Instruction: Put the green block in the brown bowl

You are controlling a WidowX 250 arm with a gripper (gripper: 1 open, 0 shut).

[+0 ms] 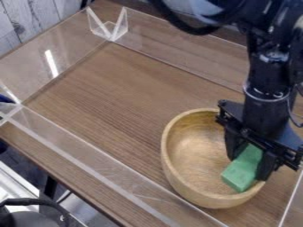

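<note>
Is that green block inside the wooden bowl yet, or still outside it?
Inside, though not let go: the green block sits low within the brown bowl's hollow, below the rim, with the pincer clamped around it.
</note>
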